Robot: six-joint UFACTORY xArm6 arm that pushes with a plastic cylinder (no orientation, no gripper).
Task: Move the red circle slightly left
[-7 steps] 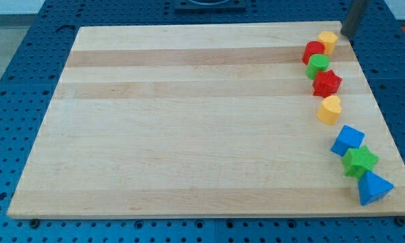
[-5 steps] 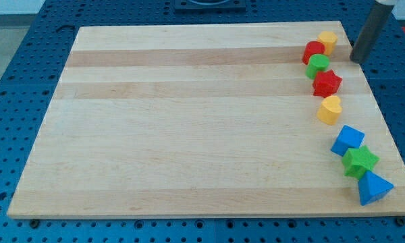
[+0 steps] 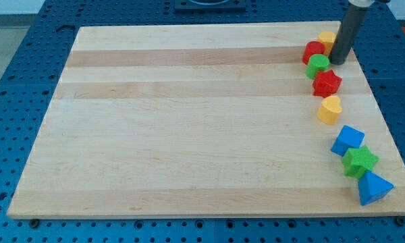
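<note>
The red circle [image 3: 313, 49] lies near the top right corner of the wooden board [image 3: 189, 121]. A green circle [image 3: 317, 65] touches its lower right side and a yellow block [image 3: 327, 40] sits at its upper right. My tip [image 3: 338, 62] stands just right of the green circle and the red circle, below the yellow block, close to them; contact cannot be made out. The dark rod rises from it to the view's top.
Below this cluster lie a red star [image 3: 327, 83], a yellow heart-like block [image 3: 329, 109], a blue cube [image 3: 348, 140], a green star [image 3: 360, 161] and a blue triangle [image 3: 373, 188], all along the board's right edge.
My tip came down along the right edge, then swung left to stand beside the green and red circles. No block has visibly moved.
</note>
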